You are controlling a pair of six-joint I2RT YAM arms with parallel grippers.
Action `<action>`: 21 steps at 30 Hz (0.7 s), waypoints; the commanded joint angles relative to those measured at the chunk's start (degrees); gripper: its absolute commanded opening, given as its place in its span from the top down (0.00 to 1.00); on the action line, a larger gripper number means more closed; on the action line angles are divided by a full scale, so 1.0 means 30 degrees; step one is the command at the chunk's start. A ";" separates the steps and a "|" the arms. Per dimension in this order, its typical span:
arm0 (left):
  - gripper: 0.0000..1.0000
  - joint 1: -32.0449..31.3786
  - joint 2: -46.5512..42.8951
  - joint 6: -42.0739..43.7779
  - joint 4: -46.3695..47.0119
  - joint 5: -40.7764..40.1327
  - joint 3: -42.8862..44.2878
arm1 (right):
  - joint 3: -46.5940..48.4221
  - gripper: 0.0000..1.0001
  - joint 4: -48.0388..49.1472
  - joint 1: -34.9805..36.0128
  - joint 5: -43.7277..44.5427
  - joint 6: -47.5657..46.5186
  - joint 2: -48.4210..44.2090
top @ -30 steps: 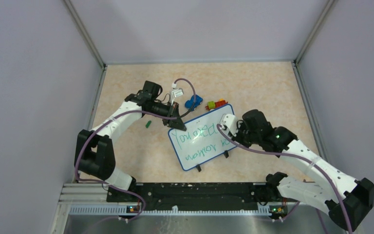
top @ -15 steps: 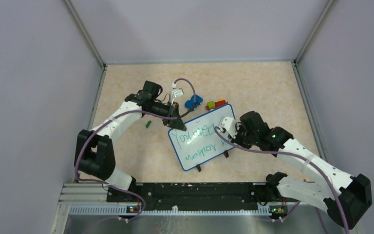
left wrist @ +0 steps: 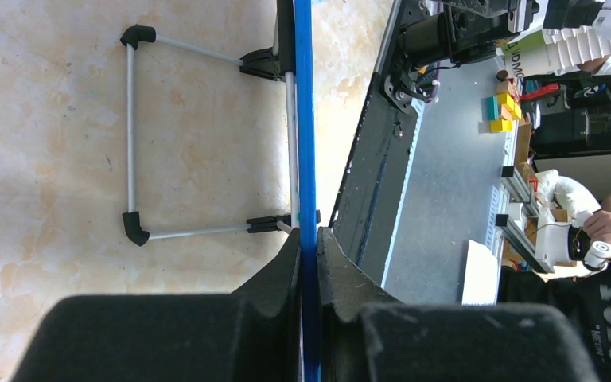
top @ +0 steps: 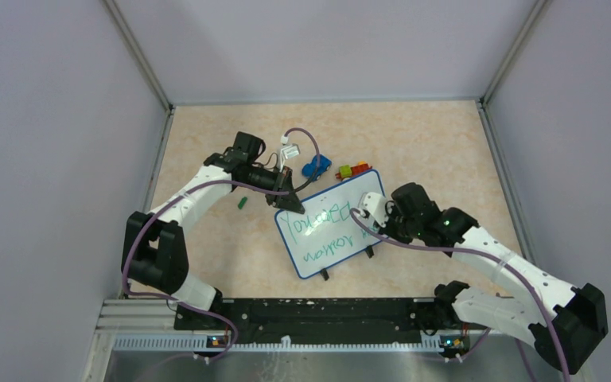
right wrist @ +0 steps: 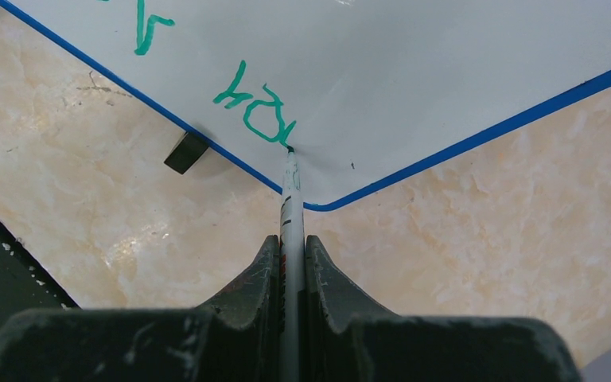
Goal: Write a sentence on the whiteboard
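Note:
The whiteboard (top: 330, 225), white with a blue rim and small black feet, lies tilted in the middle of the table. Two lines of green script, the sentence (top: 326, 227), run across it. My left gripper (top: 290, 200) is shut on the board's far left corner; the left wrist view shows the blue rim (left wrist: 305, 159) edge-on between the jaws. My right gripper (top: 372, 219) is shut on a white marker (right wrist: 290, 215) whose tip touches the board just after the last green letters (right wrist: 256, 107), near the board's rounded corner.
A blue toy (top: 315, 167) and a green, yellow and red toy (top: 352, 169) lie just beyond the board's far edge. A small green marker cap (top: 242, 202) lies left of the board. A white connector (top: 289, 150) hangs on the left arm's cable.
My right gripper has moved a little down and left along the board's right end with the marker. The left arm and the board have not moved.

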 commanded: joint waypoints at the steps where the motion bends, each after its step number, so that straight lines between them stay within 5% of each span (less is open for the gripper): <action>1: 1.00 -0.0193 0.0293 0.0388 0.0316 -0.0533 -0.0068 | 0.1005 1.00 0.1187 -0.0376 0.1450 0.0212 0.0076; 21: 1.00 -0.0191 0.0356 0.0429 0.0309 -0.0490 0.0001 | 0.0065 1.00 0.0513 -0.0459 0.1076 -0.0302 0.0332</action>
